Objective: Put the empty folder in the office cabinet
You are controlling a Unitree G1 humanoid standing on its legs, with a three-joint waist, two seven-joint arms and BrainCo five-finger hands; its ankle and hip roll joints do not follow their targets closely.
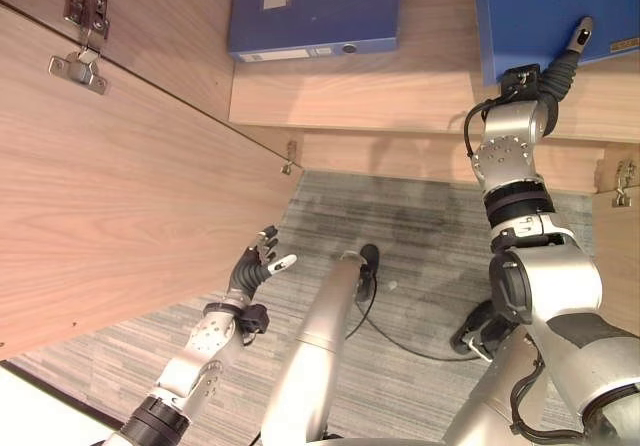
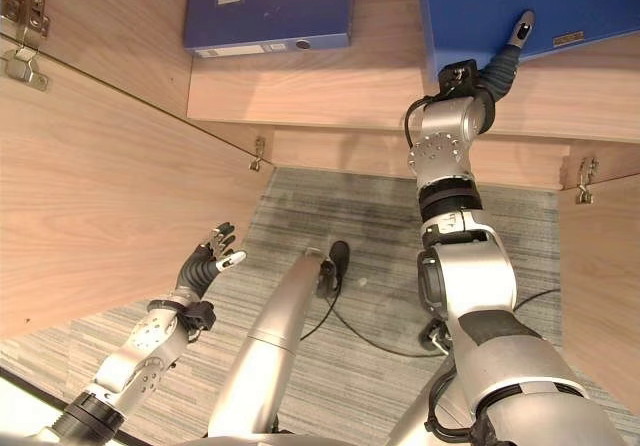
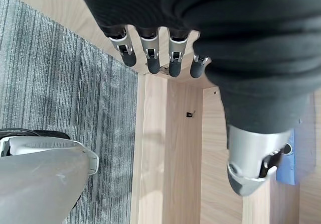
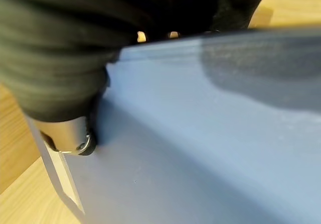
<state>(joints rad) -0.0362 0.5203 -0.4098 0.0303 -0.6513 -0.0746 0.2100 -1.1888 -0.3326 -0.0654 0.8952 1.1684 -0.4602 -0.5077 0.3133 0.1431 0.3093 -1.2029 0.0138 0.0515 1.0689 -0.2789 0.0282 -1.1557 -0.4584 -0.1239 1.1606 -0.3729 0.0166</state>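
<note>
While the blue folder (image 1: 545,11) was held tilted at the wooden cabinet shelf (image 1: 400,91), the right hand (image 1: 565,56) was seen at its near edge, the thumb laid up across the blue cover. From the right wrist view, the thumb tip (image 4: 83,143) was found touching the folder's face just beside its spine label, and the fingers were hidden under or behind the folder, so it could not be told whether they were curled round it or held straight. The right arm was stretched up and forward from the lower right, wrist bent toward the shelf.

A second blue folder (image 1: 315,11) (darker, with a white spine label and a ring hole) was set further left on the same shelf, well apart from the first.

The left hand (image 1: 255,266) was held low near the open cabinet door (image 1: 120,176), apart from both folders, its fingers (image 3: 150,58) relaxed and nearly straight, grasping nothing. Grey carpet (image 1: 400,236) was seen below the shelf.
</note>
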